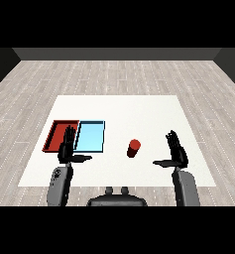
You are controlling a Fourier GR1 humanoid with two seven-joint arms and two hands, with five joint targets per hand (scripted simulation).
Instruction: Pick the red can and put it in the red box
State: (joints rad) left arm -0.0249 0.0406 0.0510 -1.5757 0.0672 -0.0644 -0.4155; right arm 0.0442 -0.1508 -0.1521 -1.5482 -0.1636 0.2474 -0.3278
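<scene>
Even, bright light on the white table [139,106], flat shading, no glare, dark surround beyond the floor [114,74]

Matt white table [139,106] on a pale wood-plank floor [114,74]; smooth red can [134,148].

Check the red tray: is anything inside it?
The red tray shows only bare floor; the red can stands on the table. The left hand covers the tray's near right corner, so that part is unseen.

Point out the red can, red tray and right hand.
red can [133,148]: head view, its side.
red tray [57,130]: head view, bare floor.
right hand [177,151]: head view, palm.
</scene>
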